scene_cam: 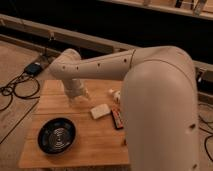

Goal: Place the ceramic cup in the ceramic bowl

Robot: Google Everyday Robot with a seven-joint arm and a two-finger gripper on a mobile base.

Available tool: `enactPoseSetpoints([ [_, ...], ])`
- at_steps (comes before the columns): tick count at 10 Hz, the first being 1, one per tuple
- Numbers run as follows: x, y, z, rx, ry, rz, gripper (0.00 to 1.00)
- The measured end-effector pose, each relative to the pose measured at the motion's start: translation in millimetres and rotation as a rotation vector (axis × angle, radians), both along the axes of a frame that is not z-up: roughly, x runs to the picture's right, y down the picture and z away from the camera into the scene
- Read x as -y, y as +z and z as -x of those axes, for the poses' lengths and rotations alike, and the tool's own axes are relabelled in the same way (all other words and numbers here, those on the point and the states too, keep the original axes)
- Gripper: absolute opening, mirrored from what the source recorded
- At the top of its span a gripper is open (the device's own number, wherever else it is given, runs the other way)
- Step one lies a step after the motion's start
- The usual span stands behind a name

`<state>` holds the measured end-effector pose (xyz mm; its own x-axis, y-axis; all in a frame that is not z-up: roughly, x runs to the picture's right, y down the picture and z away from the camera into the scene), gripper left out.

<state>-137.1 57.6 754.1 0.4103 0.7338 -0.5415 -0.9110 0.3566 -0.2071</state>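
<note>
- Cables (11, 92) lie looped on the floor at the far left of the frame, and a small dark box (34, 67) sits on the floor above them.
- The wooden tabletop (90, 147) fills the lower left and lower middle of the frame.
- The bowl (56, 135), black with shiny rings inside, stands upright in the lower left part of the tabletop, near its front edge, with nothing in it.
- The hand (77, 94) hangs well above the upper left part of the tabletop, above and right of the bowl and well apart from it. It is part open, but I cannot tell whether it holds anything.
- I cannot make out the cup as separate from the hand.
- A white block (99, 111) lies flat near the tabletop's middle, right of the hand and below it.
- A small white item (114, 93) lies above the block, by the arm's edge.
- A dark bar (117, 119) lies just right of the block.
- The pale arm (150, 85) reaches from the right of the frame to the hand and hides the tabletop's right side.
</note>
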Motion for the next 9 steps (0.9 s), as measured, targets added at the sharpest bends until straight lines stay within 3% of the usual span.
enactPoseSetpoints([
  [4,44.5,43.3,22.4,0.129,-0.167,-0.072,0.65],
  [9,57.9,80.0,61.4,0.258,-0.251,-0.085,0.65],
])
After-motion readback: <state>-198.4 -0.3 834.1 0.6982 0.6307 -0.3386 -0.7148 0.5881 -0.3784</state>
